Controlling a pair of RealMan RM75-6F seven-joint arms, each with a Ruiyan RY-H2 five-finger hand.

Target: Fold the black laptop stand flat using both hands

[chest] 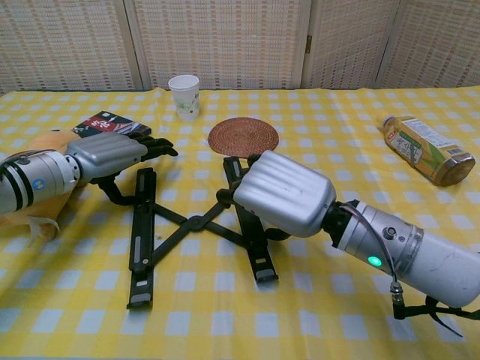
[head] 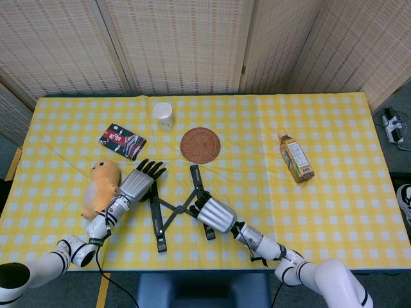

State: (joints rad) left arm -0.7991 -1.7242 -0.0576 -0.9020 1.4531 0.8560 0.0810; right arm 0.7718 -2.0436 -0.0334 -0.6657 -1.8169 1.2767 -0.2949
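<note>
Cup (head: 163,114), coaster (head: 200,145), bottle (head: 295,158), toy (head: 101,185).

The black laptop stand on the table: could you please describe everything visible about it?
The black laptop stand lies on the yellow checked tablecloth: two long rails joined by crossed struts at a centre pivot, partly spread. The right hand rests over its right rail; the left hand sits by the left rail's far end.

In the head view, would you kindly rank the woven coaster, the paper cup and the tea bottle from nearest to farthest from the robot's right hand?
Measured from the right hand:
1. Woven coaster, directly beyond the hand, mid-table.
2. Tea bottle, lying off to the right side.
3. Paper cup, at the far edge, up and to the left.
</note>
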